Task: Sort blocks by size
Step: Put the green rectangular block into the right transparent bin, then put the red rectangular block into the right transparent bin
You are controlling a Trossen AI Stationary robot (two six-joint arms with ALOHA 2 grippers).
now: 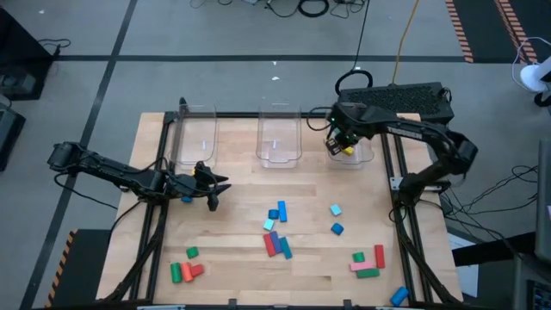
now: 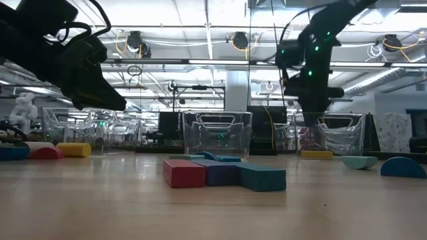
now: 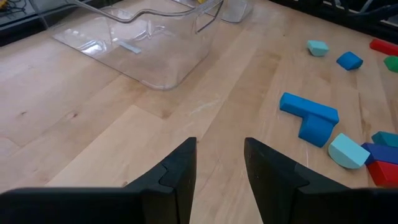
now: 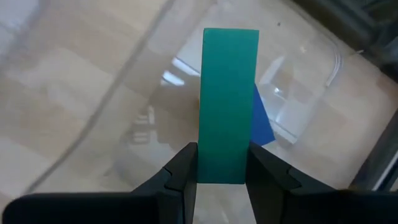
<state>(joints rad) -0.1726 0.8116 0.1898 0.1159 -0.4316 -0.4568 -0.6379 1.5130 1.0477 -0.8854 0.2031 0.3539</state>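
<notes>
Right wrist view, unmarked green bar (image 4: 230, 106), right end effector (image 4: 222, 163) clamping

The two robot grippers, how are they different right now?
The right gripper is over the right clear bin at the far side of the table; the left gripper is over bare wood near the left edge. The right gripper's fingers pinch a long green block; the left gripper's fingers are open and hold nothing. Both have two dark fingers.
</notes>
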